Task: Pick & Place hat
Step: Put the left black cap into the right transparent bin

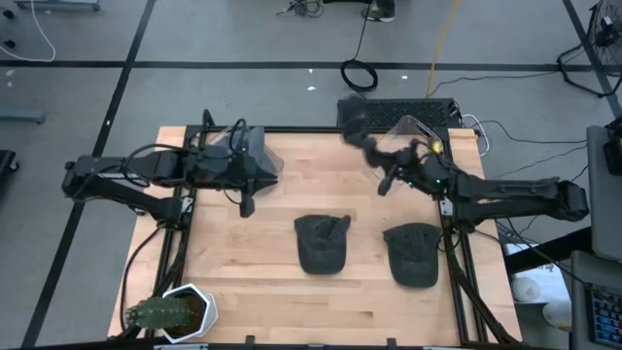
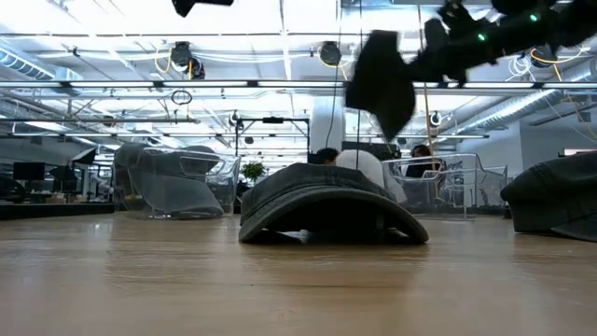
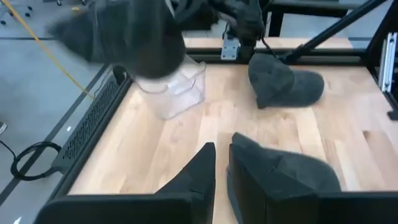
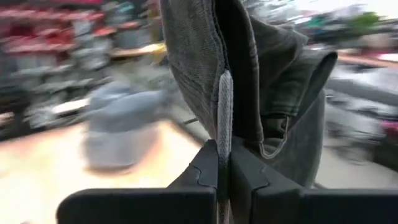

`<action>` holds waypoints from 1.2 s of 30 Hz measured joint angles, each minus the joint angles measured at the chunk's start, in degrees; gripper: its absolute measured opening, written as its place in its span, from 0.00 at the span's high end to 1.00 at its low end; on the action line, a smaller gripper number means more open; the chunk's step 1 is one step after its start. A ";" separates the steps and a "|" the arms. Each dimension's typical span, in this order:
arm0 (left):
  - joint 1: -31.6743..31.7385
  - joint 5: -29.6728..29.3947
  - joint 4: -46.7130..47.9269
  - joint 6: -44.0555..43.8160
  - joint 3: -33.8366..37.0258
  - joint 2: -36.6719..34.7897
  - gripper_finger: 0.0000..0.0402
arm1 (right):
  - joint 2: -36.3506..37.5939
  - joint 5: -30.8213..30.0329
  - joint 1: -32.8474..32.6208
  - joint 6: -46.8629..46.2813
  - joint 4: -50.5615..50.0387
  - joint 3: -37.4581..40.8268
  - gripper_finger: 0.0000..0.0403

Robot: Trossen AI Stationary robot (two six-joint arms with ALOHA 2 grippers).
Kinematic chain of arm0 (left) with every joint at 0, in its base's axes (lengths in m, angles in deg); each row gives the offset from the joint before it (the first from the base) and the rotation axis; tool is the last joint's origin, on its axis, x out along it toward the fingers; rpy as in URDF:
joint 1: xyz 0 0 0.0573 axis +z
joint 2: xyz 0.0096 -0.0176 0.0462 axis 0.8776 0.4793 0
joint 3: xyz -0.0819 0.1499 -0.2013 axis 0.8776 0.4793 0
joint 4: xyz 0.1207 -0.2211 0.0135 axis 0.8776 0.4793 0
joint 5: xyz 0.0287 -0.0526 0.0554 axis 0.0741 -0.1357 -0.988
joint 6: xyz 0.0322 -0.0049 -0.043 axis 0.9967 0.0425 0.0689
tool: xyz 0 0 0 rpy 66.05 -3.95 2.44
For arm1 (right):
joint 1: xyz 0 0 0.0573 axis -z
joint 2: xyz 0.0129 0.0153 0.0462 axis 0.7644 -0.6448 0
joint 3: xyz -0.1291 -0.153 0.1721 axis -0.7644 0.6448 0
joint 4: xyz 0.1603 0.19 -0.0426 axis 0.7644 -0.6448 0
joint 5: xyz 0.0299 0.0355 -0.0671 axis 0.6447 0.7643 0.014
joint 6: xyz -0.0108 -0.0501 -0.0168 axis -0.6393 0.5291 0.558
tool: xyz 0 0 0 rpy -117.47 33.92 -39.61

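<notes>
A dark grey hat (image 1: pixel 363 138) hangs in the air over the table's far right part, with my right gripper (image 1: pixel 387 182) shut on it; the low view shows that hat (image 2: pixel 381 82) well above the tabletop. Two more dark hats rest brim down on the wood, one at the middle (image 1: pixel 323 243) and one near the right edge (image 1: pixel 412 255). My left gripper (image 1: pixel 247 205) hovers over the table's left half, its fingers (image 3: pixel 200 177) a narrow gap apart with nothing between them. My right gripper pinches an edge of the hat's cloth (image 4: pixel 224 115) between its two fingers (image 4: pixel 205 168); more than one layer seems caught. The fingers reach out about level from the table's right. The hat is lifted clear and droops slack beyond the fingertips.
A clear plastic container (image 1: pixel 414 129) stands at the far right of the table, below the held hat, and another (image 1: pixel 243 138) at the far left by my left arm. A white bin (image 1: pixel 185 313) with a green object sits at the near left corner. Black frame rails border the table.
</notes>
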 joint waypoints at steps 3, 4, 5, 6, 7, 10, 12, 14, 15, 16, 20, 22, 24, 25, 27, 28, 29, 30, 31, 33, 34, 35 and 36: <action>0.00 0.02 -3.66 0.29 3.59 -1.36 0.86 | 4.64 -6.64 0.01 0.14 3.55 5.31 1.00; 0.00 0.02 -3.92 0.44 4.81 -1.65 0.86 | 5.80 -7.38 -0.01 0.44 4.23 6.81 1.00; 0.00 0.01 -5.31 0.51 5.79 -1.81 0.86 | 7.02 -7.49 0.05 0.76 4.32 8.02 1.00; 0.00 0.04 -6.72 0.52 6.74 -2.20 0.86 | 8.17 -7.57 0.05 0.84 4.10 9.11 1.00; 0.02 0.06 -6.74 0.51 7.73 -2.56 0.86 | 8.71 -7.66 0.10 0.57 3.77 9.87 1.00; 0.35 0.11 -8.88 0.08 9.73 -2.66 0.86 | 10.43 -9.88 0.09 -1.21 2.74 12.95 1.00; 0.49 -0.02 -8.28 -0.54 10.91 -2.64 0.86 | 10.61 -10.73 0.21 -3.52 3.00 15.21 1.00; 0.59 -0.06 -8.60 -0.82 11.42 -2.21 0.86 | 11.34 -10.69 0.40 -5.08 3.65 17.36 1.00; 0.70 -0.20 -9.02 -1.01 11.70 -2.08 0.86 | 11.35 -10.67 0.59 -5.89 4.36 18.15 1.00; 0.85 -0.56 -8.91 -1.17 12.04 -2.05 0.86 | 11.34 -10.73 0.88 -6.65 4.91 18.88 1.00; 1.37 -1.09 -9.85 -1.38 12.42 -2.07 0.86 | 11.47 -10.39 1.28 -8.38 9.33 22.04 1.00; 1.59 -1.05 -10.02 -1.42 12.44 -2.07 0.86 | 11.59 -10.49 1.26 -7.85 11.12 22.85 1.00; 1.73 -0.98 -10.11 -1.48 12.50 -2.07 0.86 | 11.48 -10.67 1.28 -7.66 10.89 23.57 1.00; 1.75 -0.99 -10.36 -1.53 12.48 -2.07 0.86 | 11.39 -10.64 1.27 -7.76 10.70 24.01 1.00; 1.73 -0.99 -10.48 -1.59 12.48 -2.07 0.86 | 11.42 -10.60 1.26 -8.55 10.24 24.72 1.00; 1.73 -0.98 -10.55 -1.61 12.48 -2.07 0.86 | 11.42 -10.52 1.26 -9.12 10.65 24.96 1.00; 1.73 -0.98 -10.68 -1.72 12.48 -2.07 0.86 | 11.48 -10.54 1.26 -9.67 10.70 25.21 1.00; 1.73 -0.98 -10.82 -1.84 12.48 -2.07 0.86 | 11.48 -10.52 1.26 -9.86 10.58 25.33 1.00; 1.73 -0.96 -10.94 -1.83 12.48 -2.07 0.86 | 11.46 -10.49 1.26 -9.81 10.01 25.34 1.00; 1.73 -0.97 -11.02 -1.84 12.48 -2.07 0.86 | 11.42 -10.65 1.26 -9.29 9.49 25.38 0.99; 1.73 -0.98 -11.05 -1.85 12.48 -2.07 0.86 | 11.44 -11.01 1.25 -9.28 9.90 25.40 0.98; 1.73 -0.98 -11.07 -1.95 12.48 -2.07 0.86 | 11.47 -11.98 1.23 -9.50 10.31 25.44 0.96; 1.73 -0.98 -11.07 -2.10 12.48 -2.07 0.86 | 11.48 -12.53 1.23 -9.49 10.44 25.45 0.94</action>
